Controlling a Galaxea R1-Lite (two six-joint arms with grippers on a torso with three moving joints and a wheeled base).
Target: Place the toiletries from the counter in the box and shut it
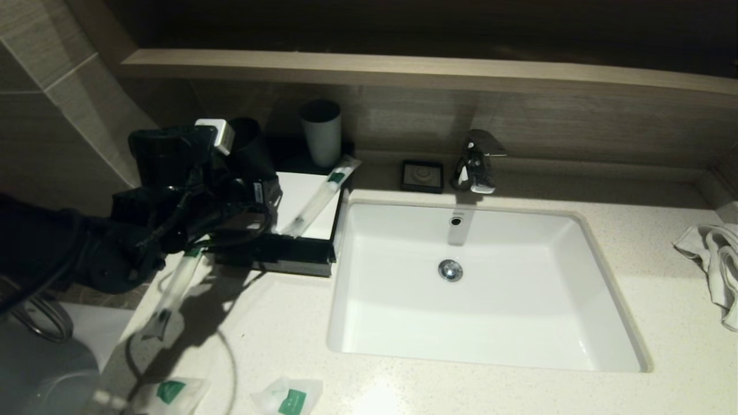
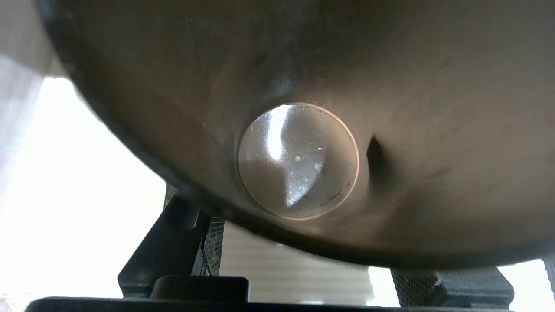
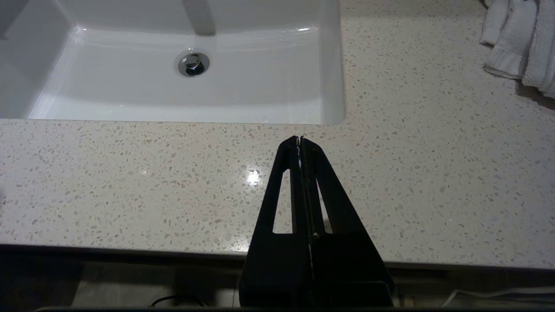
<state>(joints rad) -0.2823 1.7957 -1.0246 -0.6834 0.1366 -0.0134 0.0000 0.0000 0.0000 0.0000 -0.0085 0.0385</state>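
My left gripper [image 2: 312, 260] reaches over the black box [image 1: 288, 256] at the back left of the counter [image 1: 288, 334]. It is shut on the black cup [image 1: 249, 147], whose dark inside [image 2: 390, 86] fills the left wrist view between the fingers [image 2: 212, 242]. One long thin packet [image 1: 319, 195] lies aslant on the box's white top. A second long packet [image 1: 173, 288] lies on the counter beside the arm. Two small clear pouches [image 1: 172, 392] [image 1: 291, 399] sit at the front edge. My right gripper [image 3: 300, 139] hangs shut and empty over the counter's front edge.
A grey cup [image 1: 321, 134] stands behind the box. A small black soap dish [image 1: 422, 176] and the tap [image 1: 475, 161] are behind the white sink [image 1: 599, 276]. A white towel [image 1: 715, 259] lies at the far right.
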